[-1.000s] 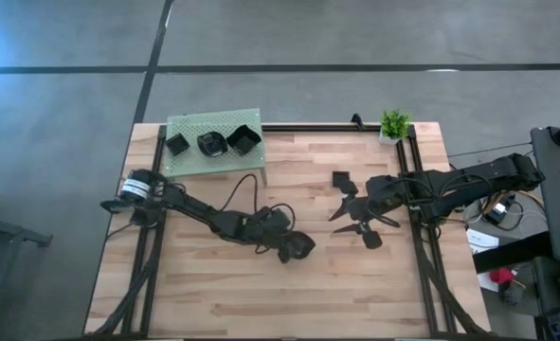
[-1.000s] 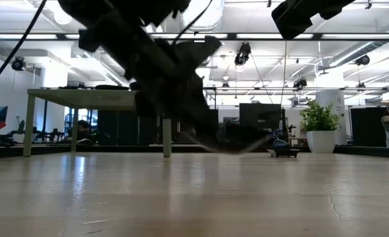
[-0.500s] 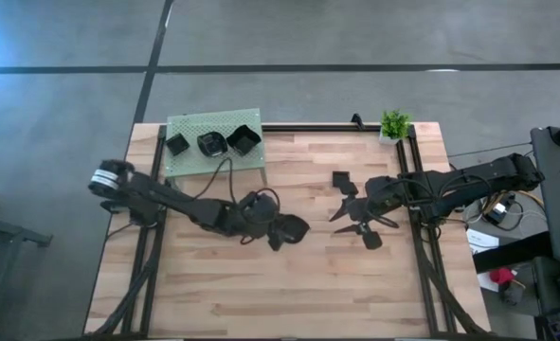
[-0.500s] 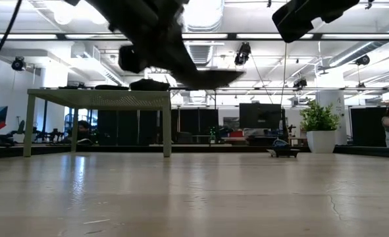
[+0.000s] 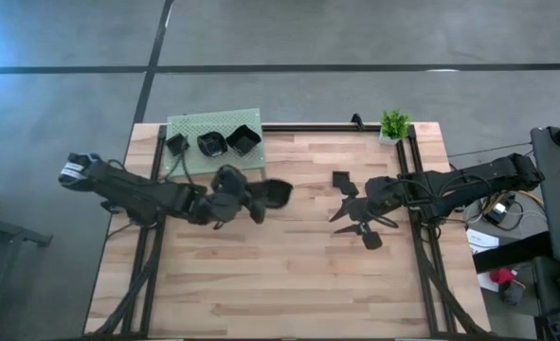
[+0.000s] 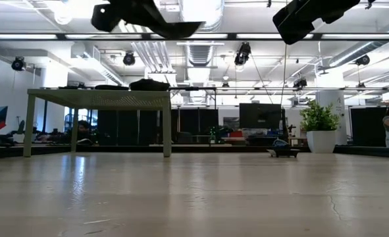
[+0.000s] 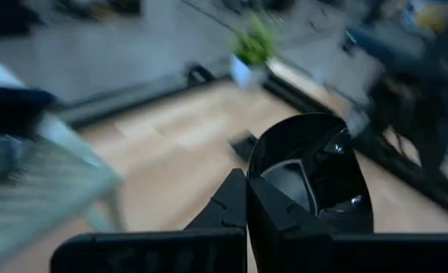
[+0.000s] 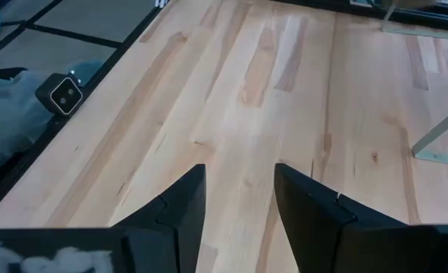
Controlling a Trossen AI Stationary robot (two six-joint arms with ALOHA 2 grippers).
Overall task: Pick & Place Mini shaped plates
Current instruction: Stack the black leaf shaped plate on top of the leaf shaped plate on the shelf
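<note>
3 mini shaped plates already sit on the green perforated platform [image 5: 192, 156] at the table's far-left corner: a small square one [image 5: 176, 144], a round one [image 5: 210, 144] and a larger square one [image 5: 243, 139], side by side and close together. We judge the task partly done, with a 4th plate [image 5: 276, 194] on its way: the left gripper [image 5: 259, 201] is clamped shut on its edge and carries it in the air just beside the platform's near-right corner, clear of the wood. In the left wrist view this dish [image 7: 311, 176] looks glossy black, shallow and rounded with a faceted rim, pinched at one side between the fingers. At least 1 more piece remains on the wooden table [image 5: 289, 275]: a small dark square [image 5: 340, 179] near the right gripper [image 5: 342, 214], whose fingers stand apart with nothing between them, low over bare boards. We cannot tell whether further plates lie hidden beneath that arm.
</note>
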